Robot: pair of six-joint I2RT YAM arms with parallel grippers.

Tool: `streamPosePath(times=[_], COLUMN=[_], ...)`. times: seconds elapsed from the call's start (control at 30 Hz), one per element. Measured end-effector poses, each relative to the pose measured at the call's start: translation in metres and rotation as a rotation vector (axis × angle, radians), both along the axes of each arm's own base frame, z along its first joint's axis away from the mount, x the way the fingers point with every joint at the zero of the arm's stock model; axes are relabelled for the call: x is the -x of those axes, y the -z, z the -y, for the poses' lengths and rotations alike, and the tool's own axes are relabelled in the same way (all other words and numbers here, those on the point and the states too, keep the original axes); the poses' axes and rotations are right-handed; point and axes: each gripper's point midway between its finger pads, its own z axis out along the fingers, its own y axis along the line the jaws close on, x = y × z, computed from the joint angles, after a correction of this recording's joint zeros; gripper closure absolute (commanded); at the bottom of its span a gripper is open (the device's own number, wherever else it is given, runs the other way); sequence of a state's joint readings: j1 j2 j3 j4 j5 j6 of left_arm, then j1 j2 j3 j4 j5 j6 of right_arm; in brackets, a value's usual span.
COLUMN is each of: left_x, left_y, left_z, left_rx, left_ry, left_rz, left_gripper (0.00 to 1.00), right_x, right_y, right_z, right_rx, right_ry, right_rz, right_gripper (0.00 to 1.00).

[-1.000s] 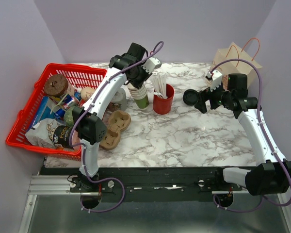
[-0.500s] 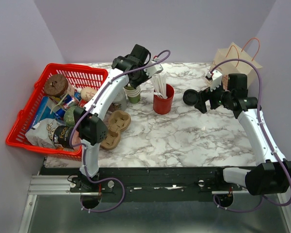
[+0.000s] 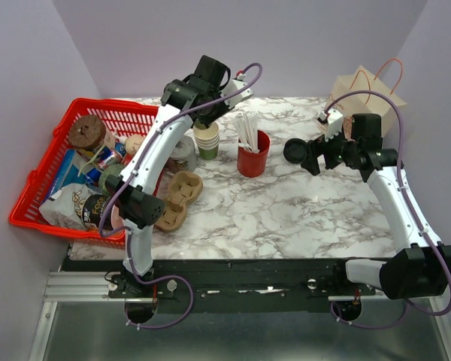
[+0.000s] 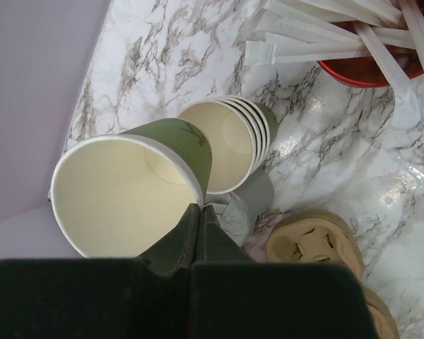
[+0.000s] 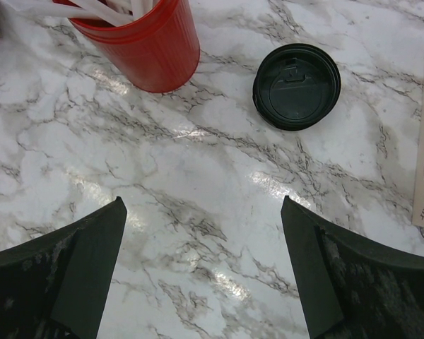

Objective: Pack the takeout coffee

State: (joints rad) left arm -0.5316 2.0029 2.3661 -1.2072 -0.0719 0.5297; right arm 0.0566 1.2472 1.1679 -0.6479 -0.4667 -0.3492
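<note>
My left gripper [image 4: 200, 208] is shut on the rim of an empty olive-green paper cup [image 4: 127, 191], cream inside and lidless, held in the air beside and above the stack of lidless cups [image 4: 230, 145]. In the top view the left gripper [image 3: 199, 101] hangs over that stack [image 3: 207, 141], and the held cup is mostly hidden by the wrist. A round black lid [image 5: 296, 86] lies flat on the marble, also in the top view [image 3: 294, 151]. My right gripper [image 5: 203, 201] is open and empty, just short of the lid [image 3: 310, 158].
A red cup of white straws [image 3: 252, 154] stands between the stack and the lid. Cardboard cup carriers [image 3: 177, 197] lie left of centre. A red basket [image 3: 52, 150] of groceries sits at the left edge. A paper bag [image 3: 364, 90] stands at the back right.
My left gripper has lifted one green cup off the stack and carried it up and slightly left. The stack stays on the table. The right arm has not moved.
</note>
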Motion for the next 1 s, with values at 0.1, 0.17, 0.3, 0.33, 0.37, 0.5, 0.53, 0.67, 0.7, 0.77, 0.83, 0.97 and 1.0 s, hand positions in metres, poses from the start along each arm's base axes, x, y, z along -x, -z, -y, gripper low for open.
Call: streamPosePath(times=[0.1,0.17,0.3,0.33,0.37,0.5,0.53,0.67,0.7,0.77,0.83,0.97,1.0], left_x=[0.010,0.019,0.059,0.073,0.089,0.142,0.152,0.185,0.194,0.209,0.223,0.244,0.248], left_y=[-0.018,-0.032,-0.050,-0.049,-0.044,-0.012,-0.001,0.052,0.067,0.087,0.102,0.118,0.120], left_z=[-0.002,-0.001,0.001,0.000,0.002,0.010,0.013,0.026,0.028,0.031,0.037,0.058,0.063], left_rx=[0.026,0.060,0.129,0.133,0.141,0.121,0.109,0.061,0.041,0.013,-0.007,-0.007,-0.002], left_ry=[0.012,0.036,0.121,0.143,0.177,0.292,0.319,0.402,0.422,0.456,0.499,0.575,0.588], left_rz=[0.024,0.038,0.036,0.022,0.007,-0.084,-0.116,-0.229,-0.260,-0.295,-0.317,-0.313,-0.310], left_gripper=[1.00,1.00,1.00,1.00,1.00,1.00,1.00,1.00,1.00,1.00,1.00,1.00,1.00], right_x=[-0.002,-0.003,-0.006,-0.006,-0.006,-0.006,-0.006,-0.006,-0.006,-0.006,-0.006,-0.009,-0.010], right_y=[0.002,0.002,-0.004,-0.005,-0.006,-0.005,-0.005,-0.005,-0.005,-0.005,-0.005,-0.001,0.000], right_z=[0.000,0.000,-0.001,-0.001,-0.001,-0.001,-0.001,-0.002,-0.002,-0.002,-0.001,0.003,0.004], right_rx=[0.000,0.000,-0.006,-0.008,-0.011,-0.018,-0.021,-0.027,-0.029,-0.031,-0.031,-0.023,-0.021], right_ry=[0.000,0.001,0.005,0.007,0.008,0.016,0.018,0.025,0.027,0.032,0.042,0.070,0.077], right_rz=[-0.008,-0.009,0.002,0.003,0.003,-0.005,-0.006,-0.012,-0.013,-0.016,-0.021,-0.031,-0.034], right_gripper=[0.00,0.00,0.00,0.00,0.00,0.00,0.00,0.00,0.00,0.00,0.00,0.00,0.00])
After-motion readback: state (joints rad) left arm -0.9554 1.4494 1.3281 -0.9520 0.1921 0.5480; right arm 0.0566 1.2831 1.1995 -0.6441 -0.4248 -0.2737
